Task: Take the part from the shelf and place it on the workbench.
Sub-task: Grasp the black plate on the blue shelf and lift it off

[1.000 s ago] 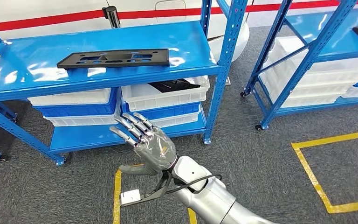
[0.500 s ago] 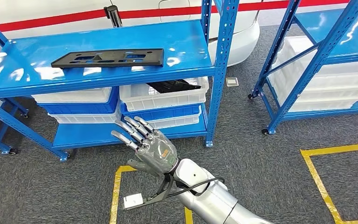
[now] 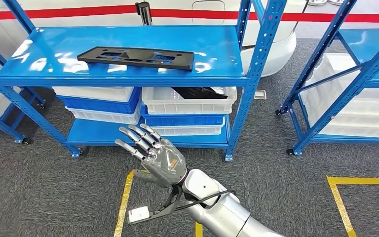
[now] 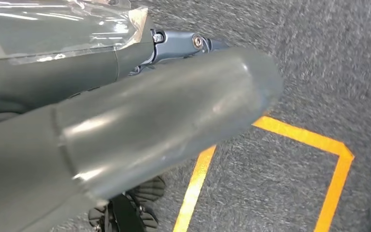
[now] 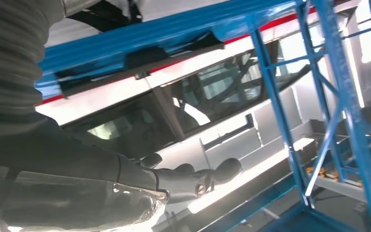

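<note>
The flat black perforated plastic part (image 3: pixel 137 57) lies untouched on the blue metal shelf (image 3: pixel 217 54), well beyond the right hand (image 3: pixel 155 157), empty, fingers spread; the whole task remains.

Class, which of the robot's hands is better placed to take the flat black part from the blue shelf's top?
The right hand: raised with fingers spread below the flat black plastic part on the blue shelf; the left hand hangs over the floor.
</note>
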`<state>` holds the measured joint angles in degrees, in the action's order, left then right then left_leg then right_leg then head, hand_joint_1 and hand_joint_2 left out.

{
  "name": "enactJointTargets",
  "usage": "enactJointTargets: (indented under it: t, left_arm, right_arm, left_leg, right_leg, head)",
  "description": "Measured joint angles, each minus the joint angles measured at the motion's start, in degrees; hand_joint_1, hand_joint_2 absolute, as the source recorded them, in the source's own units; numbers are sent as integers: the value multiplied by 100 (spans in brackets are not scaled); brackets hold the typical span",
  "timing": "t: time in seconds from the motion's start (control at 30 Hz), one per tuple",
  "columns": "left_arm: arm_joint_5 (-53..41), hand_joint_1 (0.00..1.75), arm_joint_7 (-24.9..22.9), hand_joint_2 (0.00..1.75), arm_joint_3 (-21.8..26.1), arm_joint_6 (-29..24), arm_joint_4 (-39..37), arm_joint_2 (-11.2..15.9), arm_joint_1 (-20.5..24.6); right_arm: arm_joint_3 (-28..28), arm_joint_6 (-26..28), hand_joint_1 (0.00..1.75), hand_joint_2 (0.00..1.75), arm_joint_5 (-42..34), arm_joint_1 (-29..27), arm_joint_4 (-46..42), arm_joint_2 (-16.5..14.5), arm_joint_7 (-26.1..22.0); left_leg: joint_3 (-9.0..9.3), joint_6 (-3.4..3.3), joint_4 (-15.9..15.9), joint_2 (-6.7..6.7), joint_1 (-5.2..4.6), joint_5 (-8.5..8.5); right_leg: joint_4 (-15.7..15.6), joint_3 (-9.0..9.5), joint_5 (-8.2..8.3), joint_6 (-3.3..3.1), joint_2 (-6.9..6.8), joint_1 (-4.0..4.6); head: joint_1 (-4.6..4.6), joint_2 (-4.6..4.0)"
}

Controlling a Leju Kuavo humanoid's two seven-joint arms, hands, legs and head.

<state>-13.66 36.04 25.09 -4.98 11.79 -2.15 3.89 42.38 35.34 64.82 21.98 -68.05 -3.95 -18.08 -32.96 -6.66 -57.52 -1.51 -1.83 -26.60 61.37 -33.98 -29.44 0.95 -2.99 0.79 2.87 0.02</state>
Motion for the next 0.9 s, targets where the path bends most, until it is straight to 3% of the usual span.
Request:
enactJointTargets:
  t: [0.1,0.17,0.2,0.23,0.27,0.3,0.33,0.4,0.47,0.53,0.57,0.63,0.67,0.7,0.73,0.8,0.83,0.9]
  left_arm:
    - [-3,0,1,0,-2,1,-2,-35,6]
    - [-9,0,-3,0,-2,2,-5,-63,-2]
    - [-13,0,-5,0,-2,2,-6,-74,-7]
    - [-18,0,-7,0,-2,2,-7,-85,-10]
    - [-22,0,-7,0,-1,-3,-7,-92,-13]
    - [-28,0,-6,0,1,-10,-7,-97,-14]
    - [-38,0,-5,0,4,-19,-7,-98,-18]
    - [-59,0,0,0,16,-33,-8,-96,-34]
    - [-79,0,7,0,32,-38,-9,-93,-51]
    - [-102,0,12,0,51,-45,-9,-92,-53]
    - [-116,0,13,0,62,-49,-9,-93,-54]
    - [-140,0,11,0,82,-61,-9,-86,-69]
    - [-154,0,9,0,91,-69,-9,-85,-81]
    - [-167,0,6,0,97,-81,-9,-84,-90]
    - [-179,0,4,0,102,-93,-9,-81,-94]
    - [-191,0,2,0,107,-114,-9,-80,-88]
    - [-195,0,2,0,108,-119,-9,-81,-83]
    - [-200,0,2,0,109,-121,-9,-87,-78]
  right_arm:
    - [0,-4,0,175,0,-15,-7,41,3]
    - [0,-12,0,87,4,-56,-7,76,10]
    - [0,-20,0,44,7,-66,-8,86,15]
    - [0,-29,0,0,9,-70,-9,92,20]
    - [0,-39,0,0,9,-72,-10,97,28]
    - [1,-55,0,0,4,-73,-13,99,41]
    - [-1,-77,0,0,-10,-74,-17,99,57]
    - [-6,-140,0,87,-94,-78,-26,91,88]
    - [-15,-203,0,175,-230,-81,-33,66,102]
    - [-23,-243,0,175,-314,-80,-38,31,132]
    - [-27,-250,0,175,-313,-81,-37,20,165]
    - [-31,-234,0,175,-252,-96,-26,11,240]
    - [-32,-219,0,175,-222,-105,-18,11,262]
    - [-32,-204,0,175,-198,-113,-10,10,274]
    - [-33,-188,0,175,-175,-116,-3,9,282]
    - [-33,-151,0,175,-127,-114,10,5,295]
    - [-34,-132,0,175,-110,-112,16,3,299]
    - [-37,-104,0,175,-99,-113,31,3,303]
  left_leg:
    - [59,66,113,157,48,81]
    - [62,97,109,279,60,74]
    - [68,122,102,330,69,66]
    - [76,154,86,376,81,52]
    - [82,196,60,414,92,29]
    - [78,243,22,445,93,-3]
    - [65,289,-10,466,93,-27]
    - [36,359,-40,478,95,-44]
    - [12,418,-83,432,108,-80]
    - [-135,499,-416,318,135,-287]
    - [-301,545,-754,254,164,-454]
    - [-696,624,-1485,196,243,-723]
    - [-812,656,-1662,180,283,-731]
    - [-811,684,-1609,170,320,-626]
    - [-693,710,-1335,160,354,-434]
    - [-303,770,-522,129,391,-70]
    - [-166,777,-237,128,386,16]
    - [-97,732,-69,151,336,10]
  right_leg:
    - [904,-422,-365,32,258,-46]
    - [1277,-629,-443,117,280,-100]
    - [1137,-582,-339,188,280,-128]
    - [783,-426,-159,263,281,-152]
    - [381,-249,4,306,284,-173]
    - [28,-82,133,309,290,-182]
    - [-185,22,203,262,297,-182]
    - [-264,64,231,129,308,-161]
    - [-284,71,253,34,310,-196]
    - [-312,97,254,-50,300,-246]
    - [-314,103,248,-76,291,-248]
    - [-314,101,240,-93,272,-254]
    - [-314,101,238,-93,266,-263]
    - [-314,104,237,-91,264,-276]
    - [-313,111,233,-86,264,-292]
    - [-313,127,220,-48,266,-299]
    - [-317,129,215,-14,267,-290]
    - [-352,130,222,71,269,-262]
  head:
    - [2,0]
    - [3,0]
    - [3,0]
    - [4,0]
    - [3,0]
    - [2,0]
    - [-1,0]
    - [-7,0]
    - [-10,0]
    - [-17,0]
    - [-22,0]
    - [-24,0]
    - [-24,0]
    - [-25,0]
    - [-24,0]
    - [-28,0]
    - [-24,0]
    - [-17,0]
